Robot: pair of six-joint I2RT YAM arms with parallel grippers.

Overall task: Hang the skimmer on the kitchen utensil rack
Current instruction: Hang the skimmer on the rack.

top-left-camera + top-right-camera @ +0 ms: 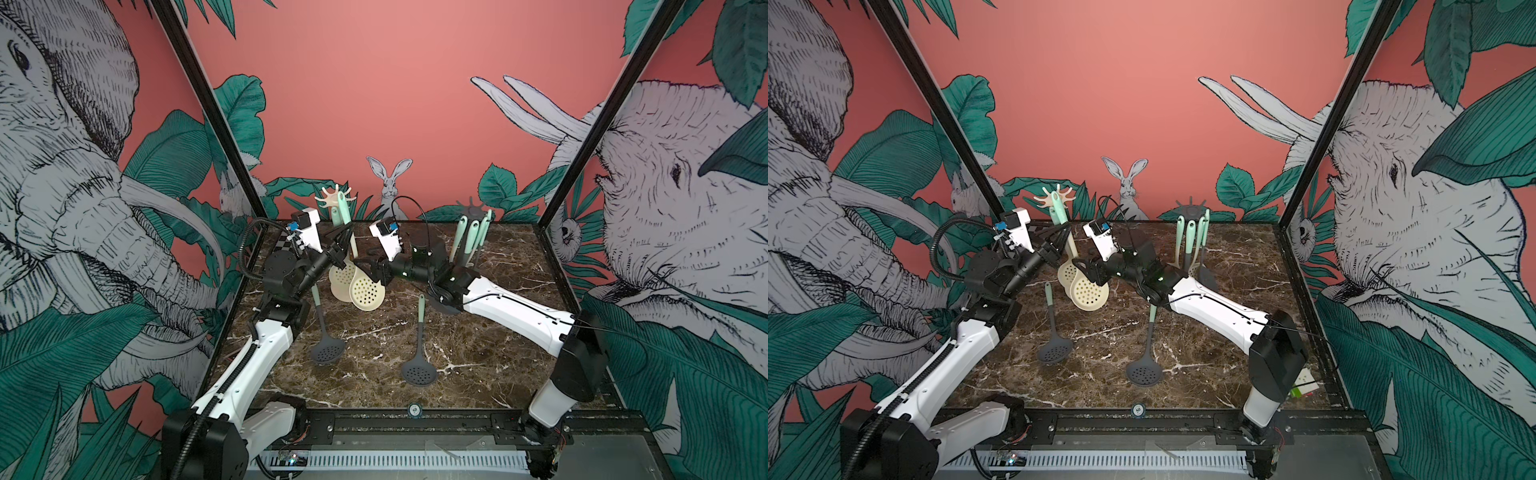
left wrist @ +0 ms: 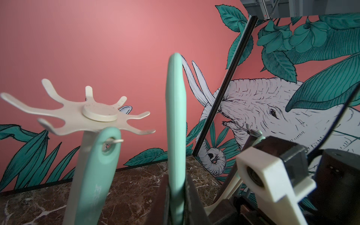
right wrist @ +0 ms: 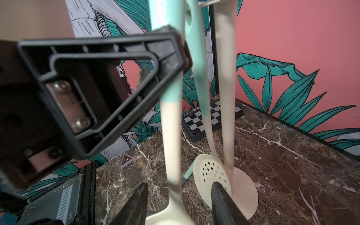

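A cream skimmer with a mint handle (image 2: 175,116) stands almost upright, its perforated head (image 1: 365,291) (image 1: 1088,295) low over the table. My left gripper (image 2: 176,200) (image 1: 340,243) is shut on the mint handle. My right gripper (image 3: 180,185) (image 1: 365,266) is open, with a finger on each side of the cream shaft (image 3: 171,136) near the head and a gap on both sides. The cream utensil rack (image 2: 97,115) (image 1: 332,199) stands close beside it at the back left. The handle's tip is above the rack's hooks and apart from them.
Another cream skimmer (image 2: 95,175) (image 3: 212,175) hangs from a hook of the cream rack. Two dark grey skimmers (image 1: 326,353) (image 1: 419,370) lie on the marble table. A dark rack (image 1: 471,208) with several mint-handled utensils stands at the back right. A chessboard (image 3: 212,116) lies in the back left corner.
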